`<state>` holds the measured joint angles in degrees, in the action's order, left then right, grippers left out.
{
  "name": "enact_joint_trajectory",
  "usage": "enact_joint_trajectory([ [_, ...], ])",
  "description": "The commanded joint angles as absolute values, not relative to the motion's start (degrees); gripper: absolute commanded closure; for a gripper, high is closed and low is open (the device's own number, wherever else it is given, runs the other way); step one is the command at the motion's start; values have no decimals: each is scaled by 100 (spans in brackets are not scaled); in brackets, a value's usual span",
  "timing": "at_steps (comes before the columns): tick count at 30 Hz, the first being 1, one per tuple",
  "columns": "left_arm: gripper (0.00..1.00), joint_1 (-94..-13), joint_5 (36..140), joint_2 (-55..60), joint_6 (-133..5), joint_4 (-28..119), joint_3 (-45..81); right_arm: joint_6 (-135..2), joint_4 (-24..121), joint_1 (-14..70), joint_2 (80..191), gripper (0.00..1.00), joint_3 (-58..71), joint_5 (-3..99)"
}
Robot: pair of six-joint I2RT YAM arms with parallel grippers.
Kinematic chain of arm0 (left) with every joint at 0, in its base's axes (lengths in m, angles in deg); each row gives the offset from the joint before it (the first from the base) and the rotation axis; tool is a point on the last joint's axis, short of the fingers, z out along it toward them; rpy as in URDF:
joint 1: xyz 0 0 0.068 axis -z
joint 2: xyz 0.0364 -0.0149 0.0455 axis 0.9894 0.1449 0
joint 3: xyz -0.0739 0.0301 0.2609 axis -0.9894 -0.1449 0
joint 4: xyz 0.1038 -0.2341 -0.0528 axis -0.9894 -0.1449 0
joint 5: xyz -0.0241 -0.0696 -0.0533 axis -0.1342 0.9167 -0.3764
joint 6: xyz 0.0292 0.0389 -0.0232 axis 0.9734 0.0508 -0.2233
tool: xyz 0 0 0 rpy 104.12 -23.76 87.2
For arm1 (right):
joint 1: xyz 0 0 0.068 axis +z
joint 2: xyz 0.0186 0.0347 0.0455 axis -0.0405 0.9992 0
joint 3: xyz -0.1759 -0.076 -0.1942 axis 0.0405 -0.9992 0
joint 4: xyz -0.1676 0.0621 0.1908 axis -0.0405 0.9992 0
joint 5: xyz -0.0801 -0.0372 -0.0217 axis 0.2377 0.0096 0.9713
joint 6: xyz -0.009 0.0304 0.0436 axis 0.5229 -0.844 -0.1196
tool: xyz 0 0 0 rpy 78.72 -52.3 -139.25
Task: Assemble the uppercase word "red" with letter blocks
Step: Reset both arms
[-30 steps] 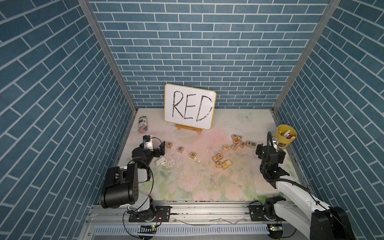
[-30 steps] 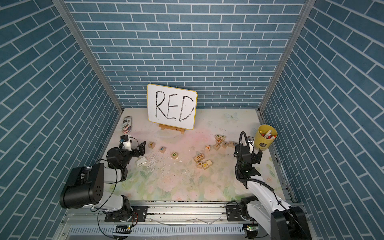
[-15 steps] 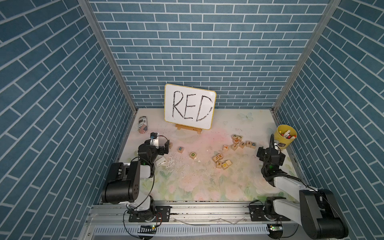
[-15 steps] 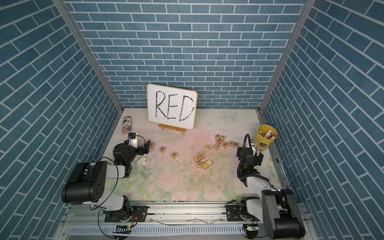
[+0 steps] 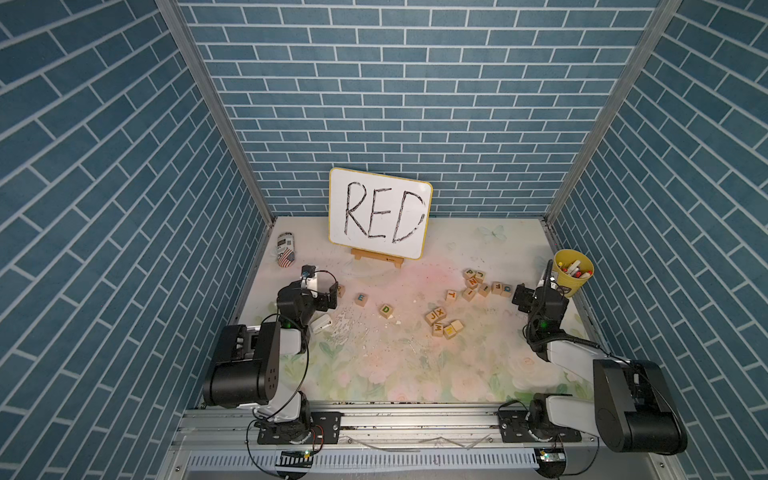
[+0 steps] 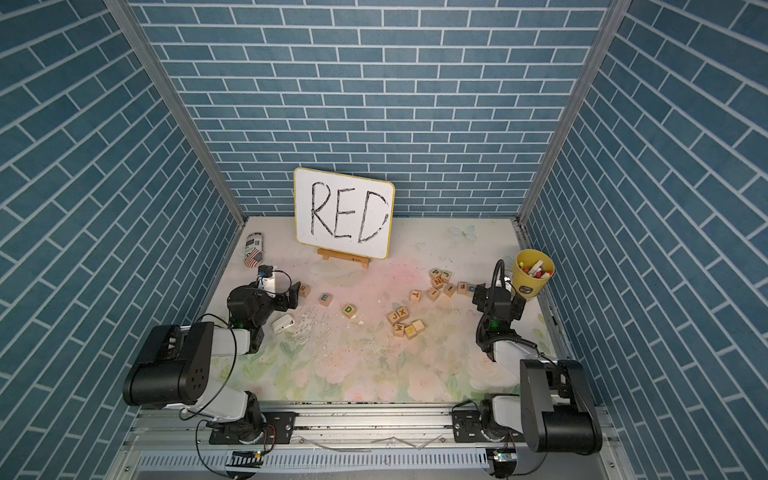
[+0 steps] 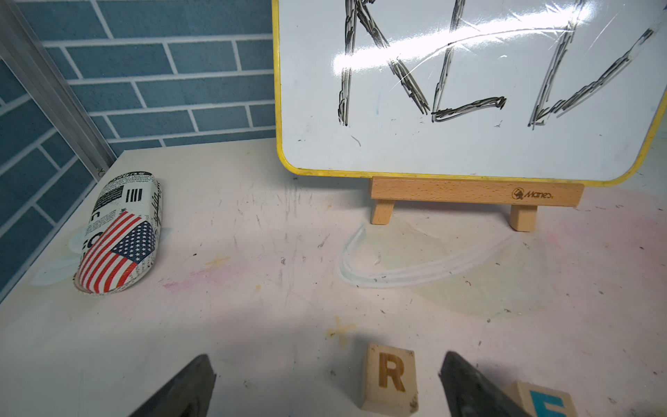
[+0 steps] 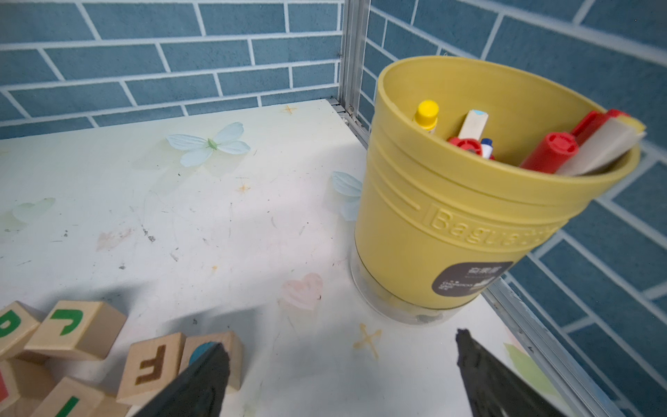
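left gripper (image 7: 325, 393) spread wide, holding nothing; the r block (image 7: 391, 377) sits free just past its tips. e block (image 5: 361, 298) and d block (image 5: 386, 310) trail beside it in a loose row. right gripper (image 8: 343, 382) spread, empty, near the yellow cup (image 8: 469, 224).

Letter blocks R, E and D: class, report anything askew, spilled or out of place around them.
The R block, E block and D block read in order but stand apart in a slanting line, and the D seems slightly turned. White flecks litter the table beside them, nearer the robot.
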<state>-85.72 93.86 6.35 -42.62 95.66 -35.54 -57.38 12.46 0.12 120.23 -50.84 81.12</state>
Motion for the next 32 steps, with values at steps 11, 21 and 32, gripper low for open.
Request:
enact_joint_trajectory([
  [11, 1, -8554, 9380, 667, -4213, 9504, -3459, -5364, 433, -258, 13336, 1, -4598, 7265],
  [21, 1, -8554, 9380, 670, -4204, 9504, -3459, -5403, -8, -285, 13474, 1, -4783, 7298],
  [32, 1, -8413, 9104, 654, -4120, 9339, -3396, -5399, -24, -285, 13489, 1, -4777, 7306],
])
